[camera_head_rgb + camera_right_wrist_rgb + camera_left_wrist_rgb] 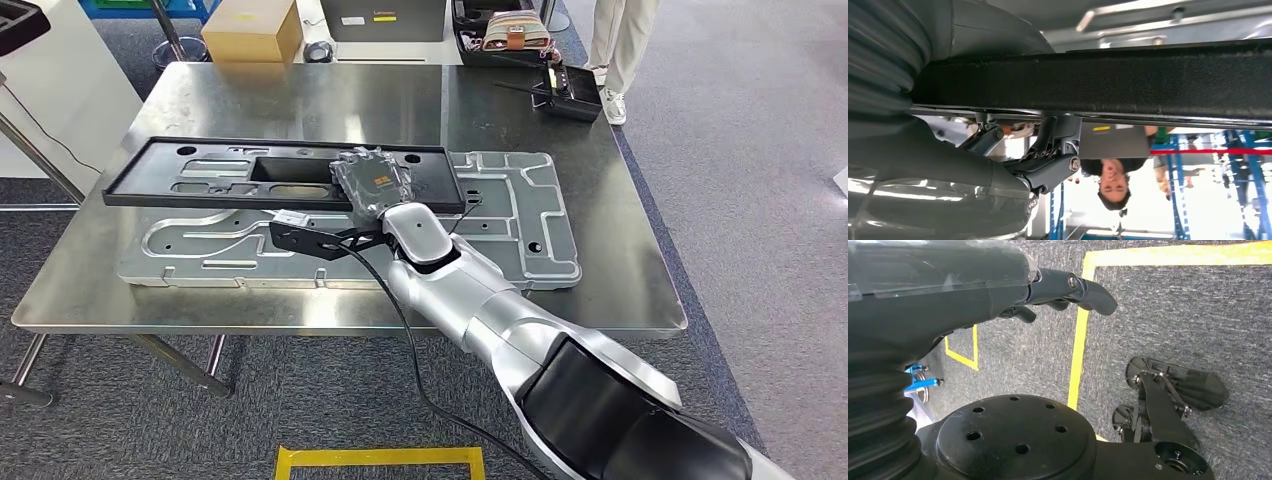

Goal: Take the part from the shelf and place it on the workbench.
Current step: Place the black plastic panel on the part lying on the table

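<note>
The part is a long black moulded frame (200, 175) held in my right hand above a silver metal plate (520, 220) on the steel workbench (300, 100). My right hand (372, 180) holds the frame's right-hand section, with the arm reaching in from the lower right. In the right wrist view the frame's black edge (1148, 80) runs across the picture, and my right hand (1048, 160) grips it, fingers hooked on one side and the thumb on the other. My left hand (1063, 287) hangs over the carpet with nothing in it, its fingers loosely apart.
A cardboard box (252, 30) and a black case (567, 95) sit at the bench's far edge. A person (625, 40) stands beyond the far right corner. Yellow tape (380, 458) marks the carpet in front of the bench.
</note>
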Motion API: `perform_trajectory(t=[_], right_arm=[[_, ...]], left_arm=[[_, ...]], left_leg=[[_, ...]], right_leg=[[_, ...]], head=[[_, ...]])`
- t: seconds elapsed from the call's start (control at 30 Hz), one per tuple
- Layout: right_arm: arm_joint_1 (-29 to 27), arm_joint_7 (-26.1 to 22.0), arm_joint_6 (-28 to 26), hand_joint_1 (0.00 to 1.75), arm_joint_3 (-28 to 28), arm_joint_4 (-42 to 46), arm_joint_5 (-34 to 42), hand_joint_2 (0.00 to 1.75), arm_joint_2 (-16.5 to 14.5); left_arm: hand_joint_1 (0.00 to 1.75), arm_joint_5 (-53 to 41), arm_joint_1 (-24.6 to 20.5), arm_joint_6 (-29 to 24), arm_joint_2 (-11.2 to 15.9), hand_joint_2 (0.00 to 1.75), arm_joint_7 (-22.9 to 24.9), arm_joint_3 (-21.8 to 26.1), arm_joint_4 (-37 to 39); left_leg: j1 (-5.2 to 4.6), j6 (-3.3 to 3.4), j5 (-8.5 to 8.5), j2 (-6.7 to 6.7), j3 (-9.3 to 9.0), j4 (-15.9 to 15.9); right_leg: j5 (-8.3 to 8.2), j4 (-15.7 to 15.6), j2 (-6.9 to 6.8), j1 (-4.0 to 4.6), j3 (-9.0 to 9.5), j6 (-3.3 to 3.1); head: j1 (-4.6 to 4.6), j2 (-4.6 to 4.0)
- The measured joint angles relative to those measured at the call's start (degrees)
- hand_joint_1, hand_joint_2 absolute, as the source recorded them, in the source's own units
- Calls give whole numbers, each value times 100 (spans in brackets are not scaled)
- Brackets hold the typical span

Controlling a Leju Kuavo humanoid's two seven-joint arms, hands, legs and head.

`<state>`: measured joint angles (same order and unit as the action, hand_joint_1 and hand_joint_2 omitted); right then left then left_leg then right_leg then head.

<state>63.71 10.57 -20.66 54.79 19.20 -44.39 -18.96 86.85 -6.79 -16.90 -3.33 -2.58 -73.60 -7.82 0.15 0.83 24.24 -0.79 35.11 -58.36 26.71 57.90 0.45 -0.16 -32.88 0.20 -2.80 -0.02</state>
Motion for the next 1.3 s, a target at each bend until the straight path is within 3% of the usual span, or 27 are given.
perform_trajectory(t=[0.33, 0.7, 0.97, 1.03, 1.2, 1.3], right_arm=[[-87, 313, -46, 175, -249, -176, -400, 175, 260], [-77, 401, 166, 175, -572, -191, -756, 175, 675], [-77, 384, 203, 175, -611, -207, -815, 175, 773], [-77, 344, 218, 175, -650, -216, -874, 175, 782], [-94, 103, 171, 175, -761, -224, -1131, 175, 802], [-117, 25, 155, 175, -814, -224, -1325, 175, 767]], left_arm=[[0, -77, 20, 67, 27, 175, -114, -6, 0], [0, -178, 19, 185, 29, 175, -276, -43, 0], [0, -135, 17, 157, 30, 175, -336, -65, 0], [0, -8, 27, 144, 29, 175, -756, -45, 0], [0, 279, 48, 290, 28, 175, -2988, 333, 0], [0, 295, 62, 367, 29, 175, -3426, 725, 0]], left_leg=[[-1, 0, 0, 1, 0, -2], [-1, 0, 0, 2, -1, -3], [0, 0, 0, 2, -1, -3], [0, 0, 0, 2, 0, -3], [0, 0, 0, 2, 0, -2], [0, 0, 0, 3, 0, -2]], right_leg=[[-1, 0, 1, -1, -1, 1], [-4, 0, 2, -1, 0, 4], [-4, 0, 2, -1, -1, 4], [-4, 0, 2, -1, -2, 4], [-4, 0, 3, -1, 0, 4], [-4, 0, 4, 0, 0, 4]], head=[[0, 0], [0, 0], [0, 0], [0, 0], [0, 0], [0, 0]])
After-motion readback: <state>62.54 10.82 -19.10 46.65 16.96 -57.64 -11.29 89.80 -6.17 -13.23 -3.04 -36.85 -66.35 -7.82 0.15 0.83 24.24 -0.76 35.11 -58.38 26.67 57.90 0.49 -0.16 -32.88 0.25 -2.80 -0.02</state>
